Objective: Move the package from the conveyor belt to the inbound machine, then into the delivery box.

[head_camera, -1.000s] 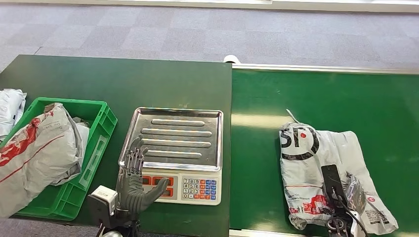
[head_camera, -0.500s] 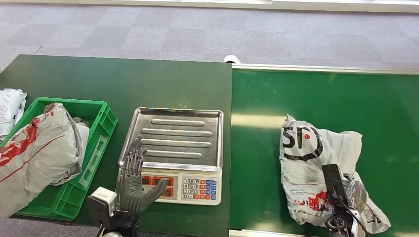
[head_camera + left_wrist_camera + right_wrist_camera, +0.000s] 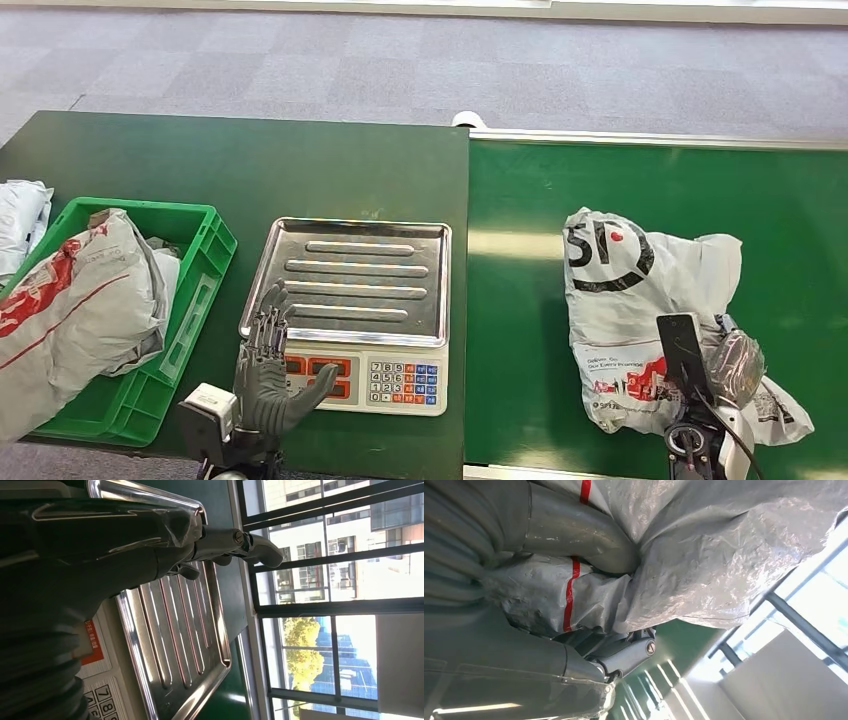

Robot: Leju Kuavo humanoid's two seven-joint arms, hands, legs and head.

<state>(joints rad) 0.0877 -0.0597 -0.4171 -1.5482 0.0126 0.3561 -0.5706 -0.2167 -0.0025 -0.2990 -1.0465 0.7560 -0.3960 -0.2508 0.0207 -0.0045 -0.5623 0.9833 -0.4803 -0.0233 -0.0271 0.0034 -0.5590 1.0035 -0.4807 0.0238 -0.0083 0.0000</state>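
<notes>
R hand (image 3: 589,630) grips grey package (image 3: 645,310) above conveyor belt (image 3: 520,330), right side. L hand (image 3: 268,375) open, empty, over scale (image 3: 350,300) near edge.

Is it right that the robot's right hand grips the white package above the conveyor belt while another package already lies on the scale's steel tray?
Not quite. The head view shows the steel tray bare. The right hand does grip the white package above the conveyor belt.

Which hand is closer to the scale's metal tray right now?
Left. The left hand hovers at the tray's front corner; the right hand grips the package above the belt.
</notes>
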